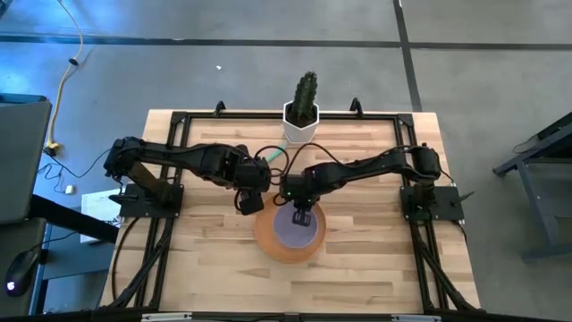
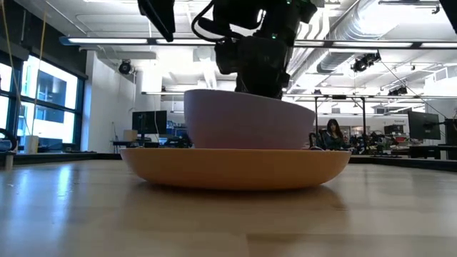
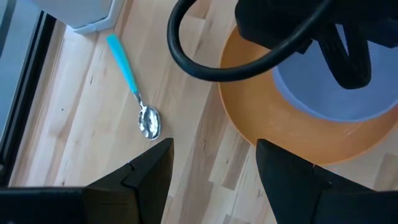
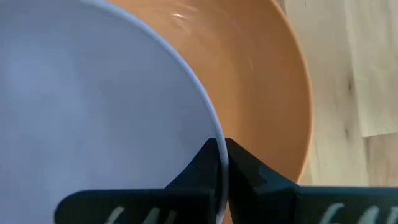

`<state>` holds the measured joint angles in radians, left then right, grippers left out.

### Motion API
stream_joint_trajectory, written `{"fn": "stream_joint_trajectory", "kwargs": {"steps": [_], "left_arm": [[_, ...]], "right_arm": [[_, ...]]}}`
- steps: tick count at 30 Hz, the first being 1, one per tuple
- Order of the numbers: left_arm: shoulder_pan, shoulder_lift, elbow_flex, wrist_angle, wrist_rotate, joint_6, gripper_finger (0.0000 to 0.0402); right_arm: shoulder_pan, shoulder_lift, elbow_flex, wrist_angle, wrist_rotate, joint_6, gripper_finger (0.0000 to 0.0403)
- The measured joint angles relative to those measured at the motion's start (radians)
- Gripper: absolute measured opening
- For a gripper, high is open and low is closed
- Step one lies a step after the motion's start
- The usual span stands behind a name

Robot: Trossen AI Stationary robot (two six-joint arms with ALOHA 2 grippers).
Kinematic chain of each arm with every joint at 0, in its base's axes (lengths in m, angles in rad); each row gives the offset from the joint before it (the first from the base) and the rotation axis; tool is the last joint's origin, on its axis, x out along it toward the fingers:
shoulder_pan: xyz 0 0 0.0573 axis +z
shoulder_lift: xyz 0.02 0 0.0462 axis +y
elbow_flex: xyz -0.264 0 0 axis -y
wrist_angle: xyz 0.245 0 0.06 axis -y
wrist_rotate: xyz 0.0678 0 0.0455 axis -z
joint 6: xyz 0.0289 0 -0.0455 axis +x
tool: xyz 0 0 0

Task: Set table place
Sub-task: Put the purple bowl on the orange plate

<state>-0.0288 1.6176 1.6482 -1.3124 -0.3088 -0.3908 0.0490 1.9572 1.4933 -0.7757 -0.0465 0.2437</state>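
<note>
The round orange plate lies on the table near its middle, and the lilac bowl sits inside it. In the low view the bowl stands tilted above the plate, its rim higher on one side. My right gripper is over the bowl's far side, shut on its rim. My left gripper is open and hovers above bare wood just left of the plate. The teal-handled spoon lies flat on the table beyond it, near the cactus pot. The fork is out of view. My right gripper pinches the lilac bowl's rim on its far side, with one finger inside the bowl and one outside. The fingers come from above, pointing down. The bowl sits tilted in the plate; the plate's wall hides its underside.
A white pot with a green cactus stands at the far edge, behind the plate. Black rail frames run along the table's left and right sides. Bare wood lies to the near side of the plate. A person sits far off in the room.
</note>
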Motion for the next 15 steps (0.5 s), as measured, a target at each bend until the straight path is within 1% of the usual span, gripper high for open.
{"fn": "stream_joint_trajectory", "kwargs": {"steps": [3,10,13,15], "left_arm": [[0.000,0.000,0.000,0.000,0.000,0.000,0.0216],[0.002,0.000,0.000,0.002,0.000,0.000,0.0216],[0.002,0.000,0.000,0.002,0.000,-0.001,0.0216],[0.002,0.000,0.000,0.002,0.000,-0.003,0.0216]], "right_arm": [[-0.001,0.000,0.000,0.004,-0.026,0.003,0.0000],[-0.003,0.000,0.000,0.027,-0.043,-0.014,0.0000],[-0.003,0.000,0.000,0.027,-0.078,-0.024,0.0005],[-0.003,0.000,0.000,0.027,-0.080,-0.024,0.0011]]}}
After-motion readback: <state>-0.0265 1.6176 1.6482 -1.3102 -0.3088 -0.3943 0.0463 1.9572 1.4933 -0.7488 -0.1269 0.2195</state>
